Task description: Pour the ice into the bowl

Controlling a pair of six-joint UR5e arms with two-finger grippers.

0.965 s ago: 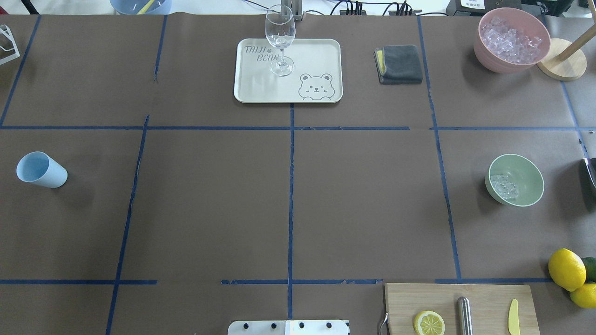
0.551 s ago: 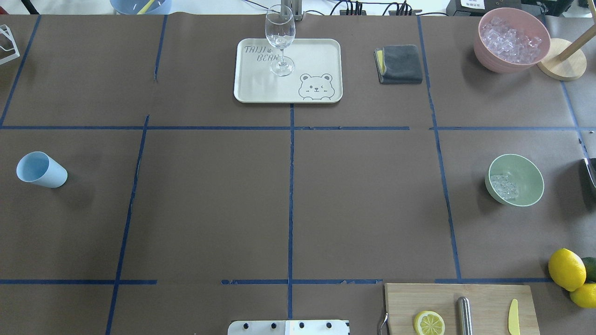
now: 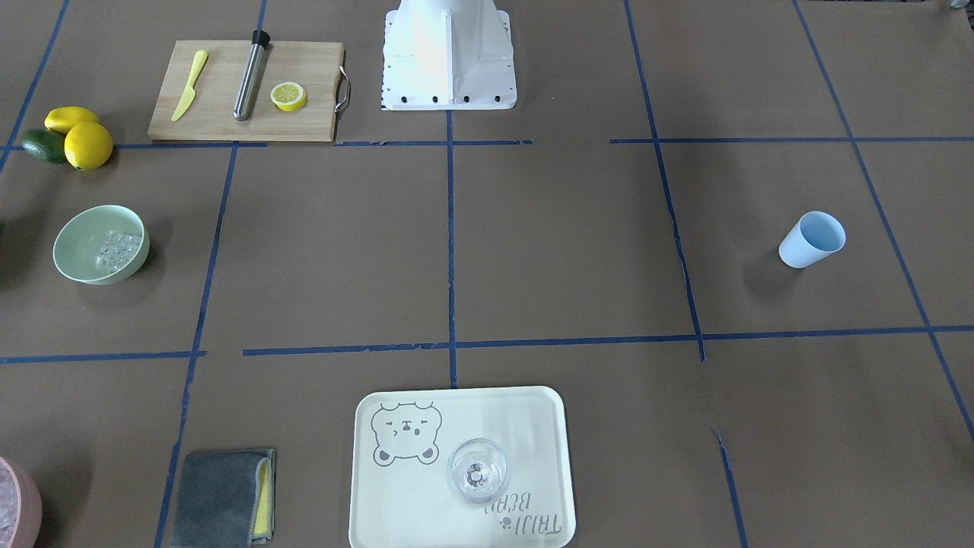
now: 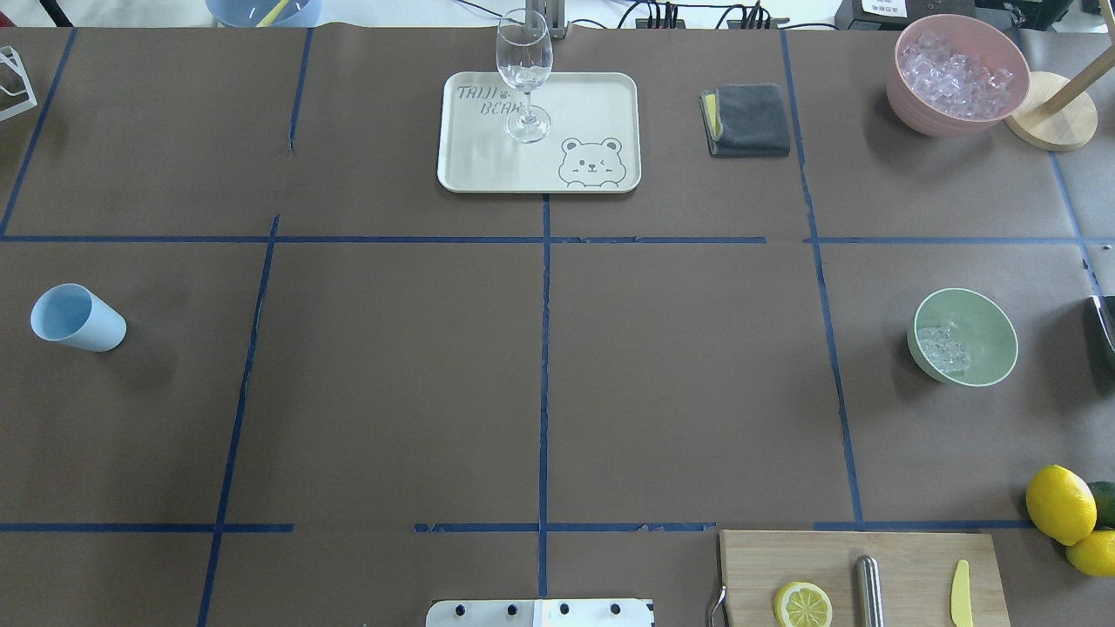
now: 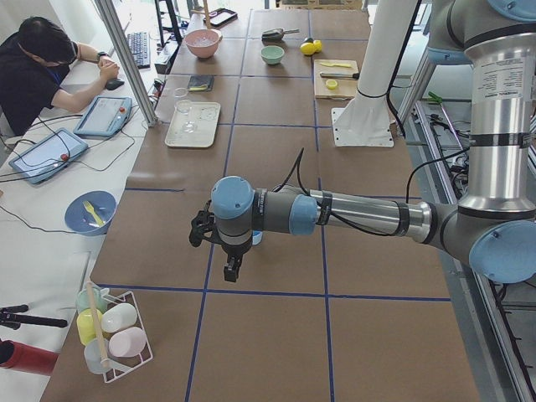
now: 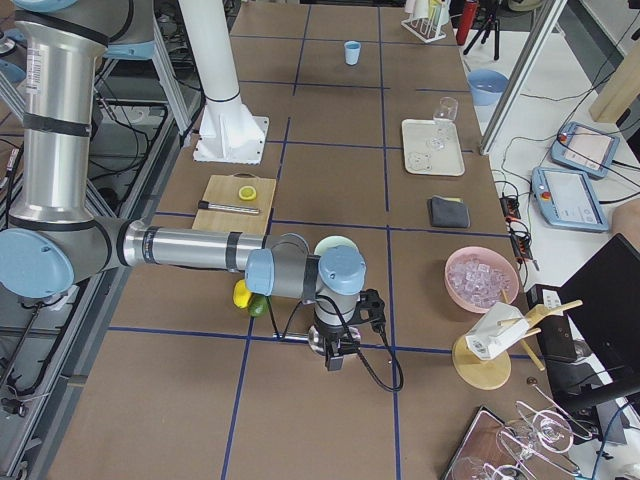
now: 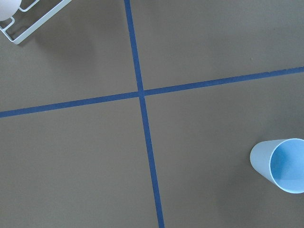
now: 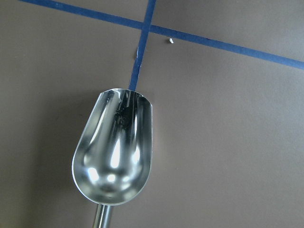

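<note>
The pale mint-green bowl (image 4: 989, 324) stands at the table's right side and holds a small heap of clear ice (image 4: 942, 348). Both also show in the front-facing view, the bowl (image 3: 76, 247) and the ice (image 3: 120, 250). An empty metal scoop (image 8: 114, 152) lies on the brown table under the right wrist camera. My right gripper (image 6: 335, 360) hangs beside the bowl; it is open. My left gripper (image 5: 228, 270) hangs near the blue cup (image 4: 77, 318); it is open.
A pink container of ice (image 4: 956, 74) stands at the back right beside a wooden stand (image 4: 1054, 109). A tray (image 4: 488, 165) with a wine glass (image 4: 524, 78), a grey cloth (image 4: 747, 120), lemons (image 4: 1058, 503) and a cutting board (image 4: 906, 557) are also on the table.
</note>
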